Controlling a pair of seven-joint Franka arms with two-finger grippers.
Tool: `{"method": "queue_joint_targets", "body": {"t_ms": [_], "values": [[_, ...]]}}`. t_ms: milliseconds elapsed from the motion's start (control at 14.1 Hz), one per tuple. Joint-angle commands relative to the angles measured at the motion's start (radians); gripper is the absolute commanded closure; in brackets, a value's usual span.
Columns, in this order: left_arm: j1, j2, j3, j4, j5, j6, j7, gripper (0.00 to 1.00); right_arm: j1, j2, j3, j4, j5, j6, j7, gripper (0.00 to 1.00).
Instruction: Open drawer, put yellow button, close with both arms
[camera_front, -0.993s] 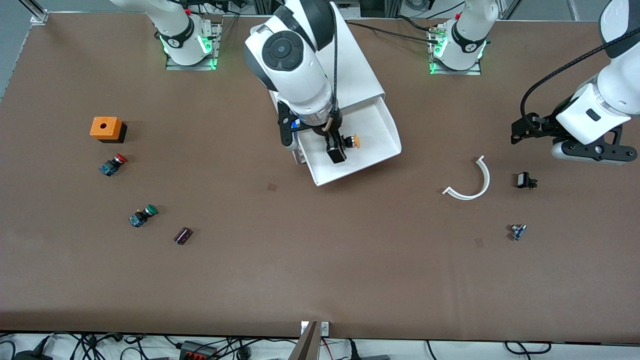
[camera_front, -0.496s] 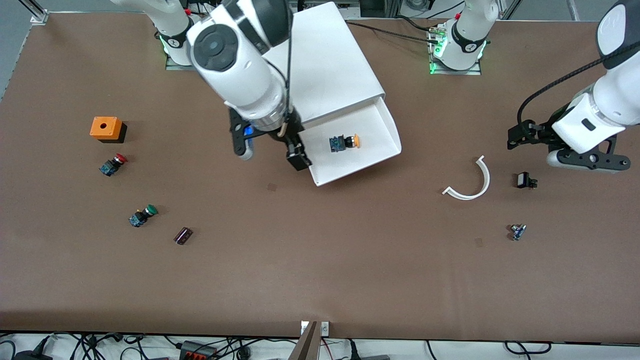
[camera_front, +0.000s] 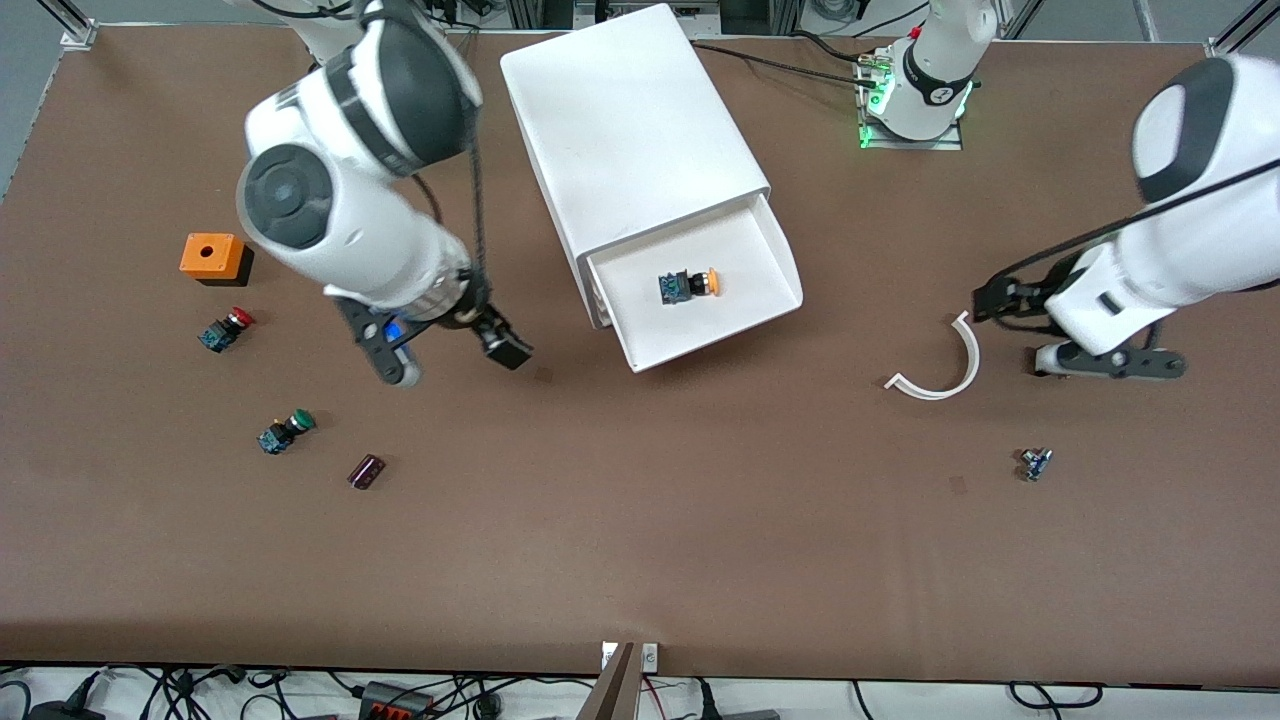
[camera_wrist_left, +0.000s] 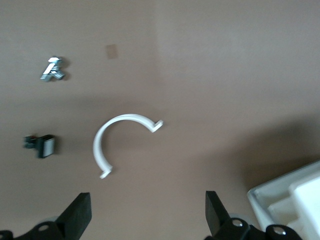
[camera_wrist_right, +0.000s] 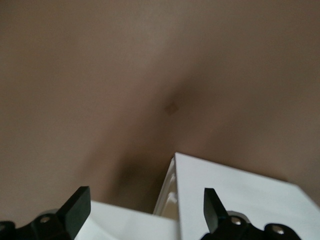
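The yellow button (camera_front: 688, 285) lies in the open drawer (camera_front: 760, 305) of the white cabinet (camera_front: 630, 130). The right gripper (camera_front: 455, 355), fingers spread and empty, hangs over the tabletop (camera_front: 640, 520) beside the drawer. The left gripper (camera_front: 1040, 330), also spread and empty, is over the tabletop beside a white curved strip (camera_front: 945, 365).

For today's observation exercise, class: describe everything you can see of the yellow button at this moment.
The yellow button is a small push button with a round yellow-orange cap at one end and a black-and-blue block body. It lies on its side on the floor of the open white drawer, near the middle, cap toward the left arm's end of the table. Nothing grips it; only the drawer floor touches it.
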Motion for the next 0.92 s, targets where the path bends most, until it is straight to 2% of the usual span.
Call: {"method": "queue_joint_targets", "body": {"t_ms": [0,213,355,496,709,851], "values": [[-0.087,0.079,0.001,0.039,-0.007,0.055,-0.180,0.00,-0.106,-0.009,0.015,-0.008,-0.009,-0.039,-0.207,0.00],[-0.198,0.147,0.003,0.048,-0.006,0.124,-0.394,0.00,-0.179,-0.009,0.015,-0.007,-0.009,-0.039,-0.353,0.00],[-0.269,0.217,0.003,0.129,-0.001,0.140,-0.508,0.00,-0.219,-0.008,0.015,-0.007,-0.010,-0.039,-0.440,0.00],[-0.335,0.265,0.007,0.160,-0.001,0.144,-0.608,0.00,-0.250,-0.008,0.015,-0.008,-0.021,-0.049,-0.541,0.00],[-0.389,0.293,0.007,0.159,-0.001,0.207,-0.645,0.00,-0.240,-0.008,0.016,-0.007,-0.168,-0.149,-0.632,0.00],[-0.397,0.312,0.004,0.159,0.000,0.219,-0.648,0.00,-0.247,-0.008,0.018,-0.007,-0.173,-0.168,-0.637,0.00]]}}
